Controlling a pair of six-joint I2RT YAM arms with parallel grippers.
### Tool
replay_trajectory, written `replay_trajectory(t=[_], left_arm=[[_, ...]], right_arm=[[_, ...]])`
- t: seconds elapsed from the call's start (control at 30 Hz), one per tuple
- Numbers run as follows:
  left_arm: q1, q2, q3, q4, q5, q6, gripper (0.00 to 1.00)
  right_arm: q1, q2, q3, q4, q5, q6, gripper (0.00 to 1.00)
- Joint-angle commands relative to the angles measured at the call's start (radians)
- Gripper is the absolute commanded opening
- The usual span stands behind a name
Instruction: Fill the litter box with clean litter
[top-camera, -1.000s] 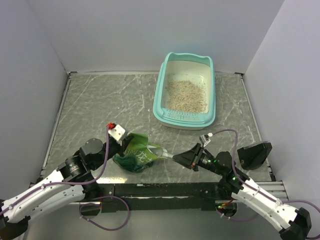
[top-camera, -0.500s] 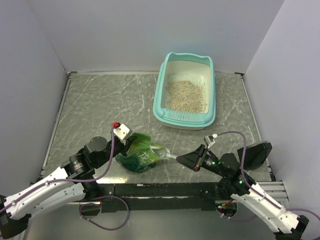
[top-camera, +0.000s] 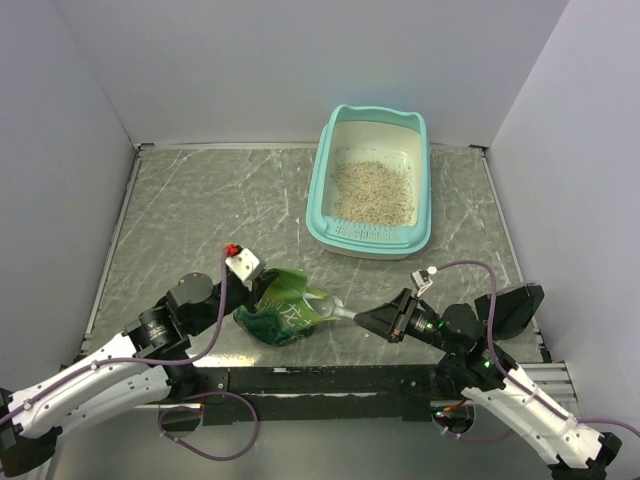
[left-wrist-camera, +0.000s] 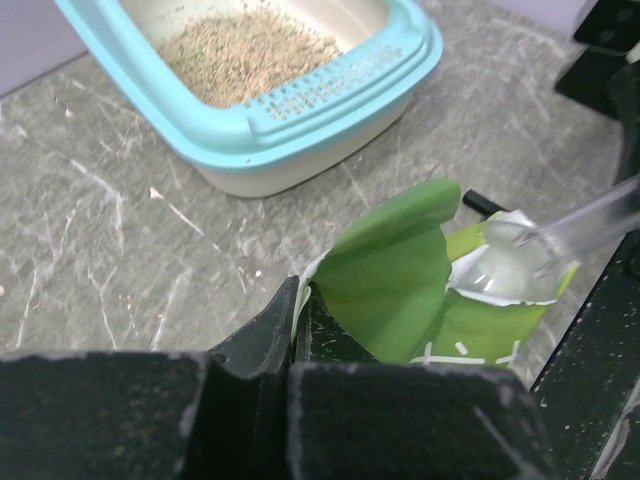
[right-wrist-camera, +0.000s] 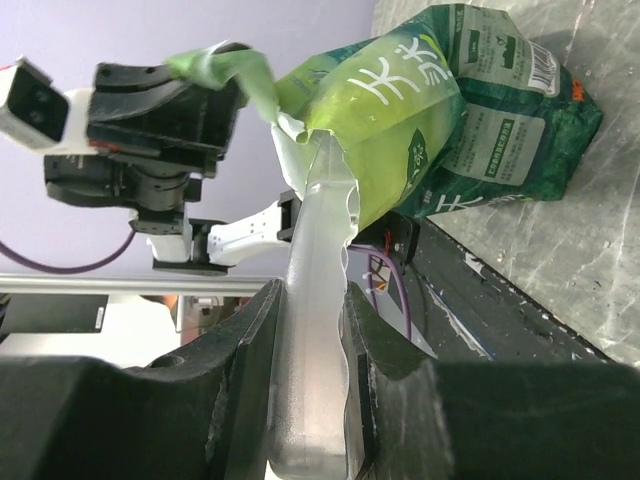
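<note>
Your large teal plastic litter box (top-camera: 370, 236), white inside with rounded corners, sits at the back of the grey marbled counter (top-camera: 200, 210), a little right of centre, well apart from both arms. A loose patch of beige, sandy clean litter (top-camera: 372, 190) lies across the middle of its floor. White plastic shows beyond it at the far end and along the sides, so I judge the filling begun but well short of done.

Near the front edge, left of centre, a crinkled green pouch (top-camera: 285, 312) rests on the counter with its torn mouth turned to the right. Your left fingers (left-wrist-camera: 292, 320) are pinched tight on a flap of that mouth, holding it up and open. Your right fingers (top-camera: 368, 320) are set narrow around the handle of a clear plastic scoop (right-wrist-camera: 318, 330), whose bowl reaches into the pouch mouth. In the left wrist view the bowl looks pale and glassy, and I cannot tell whether it holds any granules.

As I read it, you have this left to do: draw a load out of the pouch, carry it to the back, tip it into the litter box, and repeat until the white floor is covered. Keep the scoop level on the way, or granules are likely to scatter on the counter.
</note>
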Motion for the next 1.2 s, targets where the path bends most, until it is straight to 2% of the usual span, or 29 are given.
replay_trajectory(t=[0.0,0.23,0.5,0.63,0.9,1.17], left_arm=[[-0.007,-0.028,-0.003,0.069,0.047,-0.005,0.01],[-0.035,0.007,-0.003,0.081,0.093,-0.010,0.01],[-0.068,0.061,-0.001,0.087,0.100,-0.010,0.01],[-0.094,0.087,0.000,0.082,0.077,-0.005,0.01],[-0.160,0.121,0.005,0.053,-0.025,0.009,0.01],[-0.179,0.108,0.002,0.046,-0.070,0.013,0.01]], right_arm=[[0.007,0.040,0.025,0.033,0.001,-0.013,0.00],[0.007,0.009,-0.080,0.088,0.004,0.014,0.00],[0.007,-0.184,-0.148,-0.039,0.033,0.037,0.00],[0.005,-0.232,-0.110,-0.113,0.049,0.030,0.00],[0.007,-0.170,0.016,-0.190,0.040,-0.028,0.00],[0.007,-0.291,0.042,-0.341,0.063,-0.007,0.00]])
